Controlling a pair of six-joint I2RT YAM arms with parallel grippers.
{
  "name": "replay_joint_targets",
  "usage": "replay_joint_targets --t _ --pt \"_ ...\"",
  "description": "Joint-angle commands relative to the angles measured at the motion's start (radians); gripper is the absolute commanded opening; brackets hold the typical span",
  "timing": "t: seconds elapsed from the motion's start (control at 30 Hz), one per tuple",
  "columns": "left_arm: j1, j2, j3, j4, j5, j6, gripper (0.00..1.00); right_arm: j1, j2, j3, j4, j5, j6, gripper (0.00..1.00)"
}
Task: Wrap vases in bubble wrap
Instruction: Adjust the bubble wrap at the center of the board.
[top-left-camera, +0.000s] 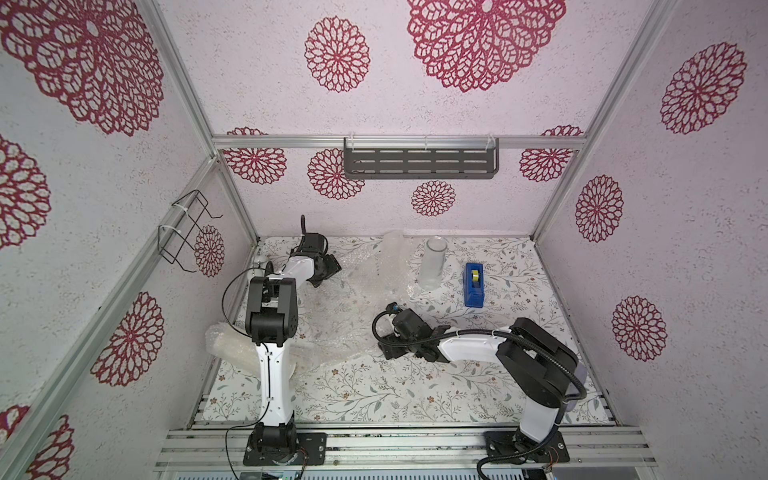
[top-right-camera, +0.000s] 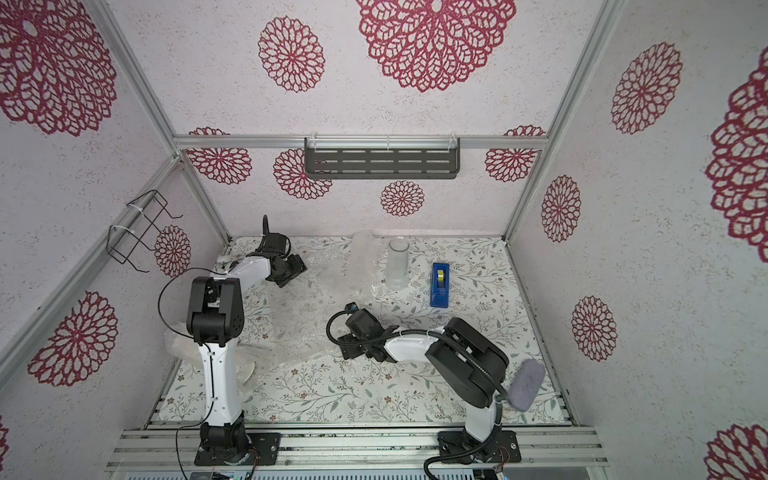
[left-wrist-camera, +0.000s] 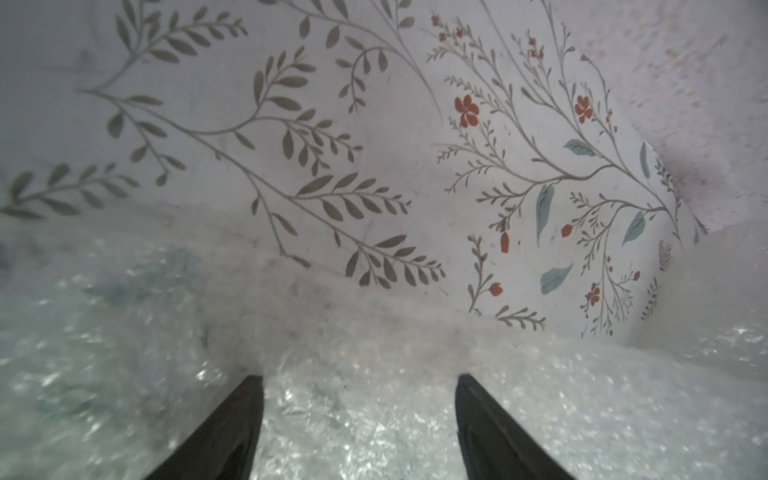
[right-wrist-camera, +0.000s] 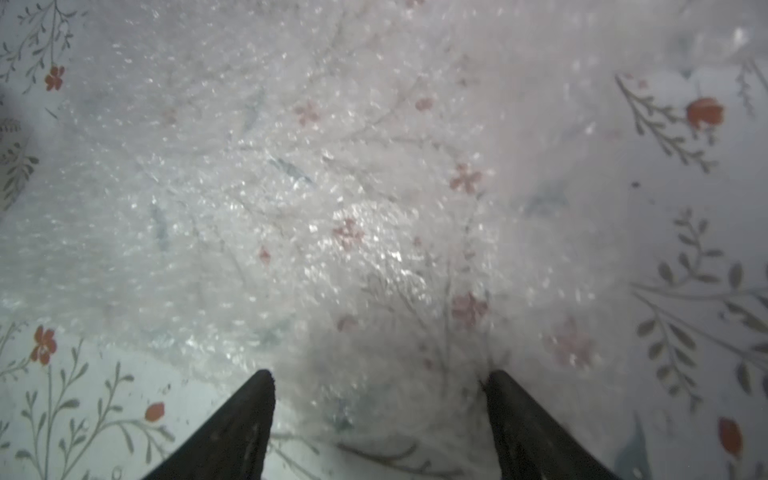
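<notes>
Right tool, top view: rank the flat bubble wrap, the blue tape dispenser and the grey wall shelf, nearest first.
1. The bubble wrap: spread flat, right by the right tool.
2. The blue tape dispenser: farther back, rightward.
3. The grey wall shelf: high on the back wall.

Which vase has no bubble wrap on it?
The frosted glass cylinder, upright beside the blue tape dispenser. The clear vase next to it and the white vase lying under the left arm look wrapped.

A crinkled sheet of bubble wrap (top-right-camera: 303, 324) lies across the table (top-right-camera: 374, 399) centre. At twelve o'clock a frosted glass cylinder (top-right-camera: 397, 262) stands upright, a blue tape dispenser (top-right-camera: 439, 286) near it at three o'clock. A wrapped bundle (top-right-camera: 176, 347) lies at nine o'clock.
</notes>
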Motion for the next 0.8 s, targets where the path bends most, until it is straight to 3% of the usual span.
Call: replay_joint_targets --t 0.0,0.2,0.33,0.43,0.57,0.77 --pt "-0.03 -0.063 -0.106 -0.076 -0.095 -0.018 0.76 0.013 -0.076 -0.082 -0.018 -0.016 0.046 0.82" --pt "-0.101 -0.218 -0.331 -0.054 -0.209 -0.025 0.78 0.084 -0.257 -0.225 0.079 0.028 0.076 0.81" --pt "-0.108 -0.347 -0.41 -0.011 -0.232 -0.055 0.78 0.101 -0.349 -0.228 0.06 0.153 0.054 0.83" --pt "-0.131 -0.356 -0.354 -0.03 -0.234 -0.016 0.78 0.079 -0.35 -0.185 0.011 0.263 0.016 0.85" --pt "-0.161 -0.311 -0.27 -0.035 -0.215 0.004 0.78 0.026 -0.26 -0.08 -0.043 0.263 -0.019 0.85" --pt "-0.177 -0.166 -0.172 -0.005 -0.09 0.002 0.78 -0.016 -0.191 -0.021 -0.041 0.181 -0.007 0.85"
